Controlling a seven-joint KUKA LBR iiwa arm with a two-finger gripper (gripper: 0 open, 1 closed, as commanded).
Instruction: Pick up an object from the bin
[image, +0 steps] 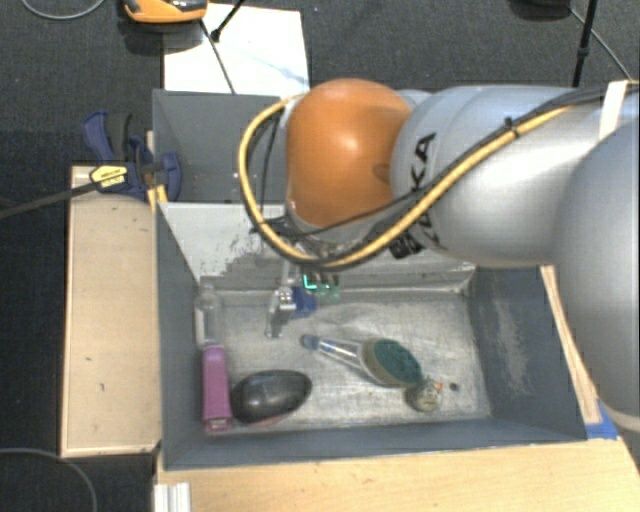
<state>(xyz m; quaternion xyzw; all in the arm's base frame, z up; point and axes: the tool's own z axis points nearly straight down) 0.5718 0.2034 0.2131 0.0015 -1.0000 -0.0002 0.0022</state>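
1 claw (284, 306), grip state unclear, low at bin (176, 330) back, green-headed brush (378, 360) prob. nearest

Orange cover (345, 150) partly hides the bin's (200, 140) far wall.

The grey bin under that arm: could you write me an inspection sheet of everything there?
Surface: grey bin, floor scuffed.
Job's things: green-headed brush mid-floor; dark oval lump and pink block front left; small round piece front right.
Clutter: blue clamp at the bin's back left; white sheet and orange device behind it.
Grippers: gripper low by the back wall, left of the brush's handle tip.
Cables: yellow cable looped round the orange wrist cover.
Surroundings: dark floor.
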